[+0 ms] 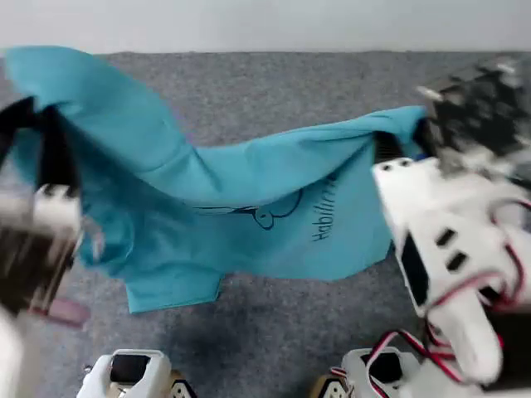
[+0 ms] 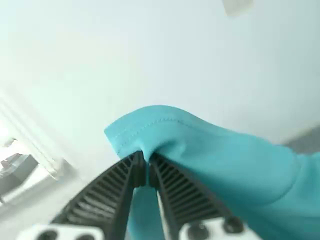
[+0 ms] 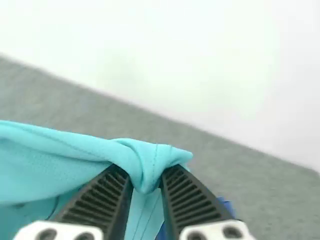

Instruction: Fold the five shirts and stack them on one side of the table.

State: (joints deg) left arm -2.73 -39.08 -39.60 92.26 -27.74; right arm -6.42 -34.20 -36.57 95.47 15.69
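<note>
- Grey, felt-like table surface [image 1: 274, 340] runs back to a pale wall [image 1: 265, 25] at its far edge.
- One teal shirt [image 1: 249, 199] is lifted and stretched between the two arms. Its upper edge is highest at the far left, dips through the middle and rises again at the right.
- The shirt's lower part and one sleeve [image 1: 170, 290] hang toward the near side of the table. Whether they touch the surface cannot be told.
- A dark line print [image 1: 270, 217] shows on the shirt's front, right of centre.
- Left gripper [image 2: 143, 159]: jaws pressed together, pinching a stitched hem of the shirt. The cloth bulges up over the tips.
- Right gripper [image 3: 146, 176]: jaws clamped on a bunched corner of the shirt, with a wad of cloth filling the gap between them.
- High view: the left arm [image 1: 41, 224] is blurred at the left edge and hides part of the shirt's left side.
- The right arm [image 1: 448, 257], white with red and white wires, stands in front of the shirt's right edge.
- Two white arm bases [image 1: 129, 373] sit at the near edge of the table.
- A blurred pink thing [image 1: 65, 312] lies low beside the left arm; what it is cannot be told.
- A small blue patch [image 3: 223, 206] shows just behind the right gripper, too little of it to identify.
</note>
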